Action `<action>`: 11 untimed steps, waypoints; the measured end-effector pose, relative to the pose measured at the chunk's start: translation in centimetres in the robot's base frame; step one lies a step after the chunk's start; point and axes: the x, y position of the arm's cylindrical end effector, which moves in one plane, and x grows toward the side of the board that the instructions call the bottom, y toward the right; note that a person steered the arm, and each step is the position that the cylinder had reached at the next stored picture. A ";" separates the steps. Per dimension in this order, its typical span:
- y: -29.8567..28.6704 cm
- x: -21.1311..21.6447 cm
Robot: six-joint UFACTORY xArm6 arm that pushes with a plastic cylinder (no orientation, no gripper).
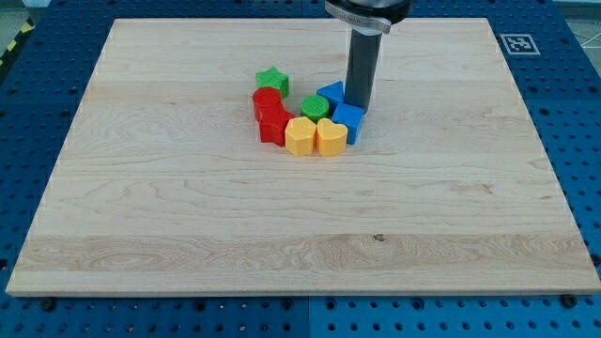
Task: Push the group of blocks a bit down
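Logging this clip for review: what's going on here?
A robot arm's dark rod stands on a wooden board, my tip at the view's upper right edge of a cluster of small blocks. It touches or nearly touches the blue blocks. The green star, red blocks, green block and two yellow blocks curve round to the left and bottom.

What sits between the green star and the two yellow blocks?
In the camera view, the red blocks and a green block lie between the green star and the yellow blocks. My tip is at the blue blocks.
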 end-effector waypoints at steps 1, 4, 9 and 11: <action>0.9 -1.8; -6.0 -7.8; -14.2 -7.2; -12.7 -4.2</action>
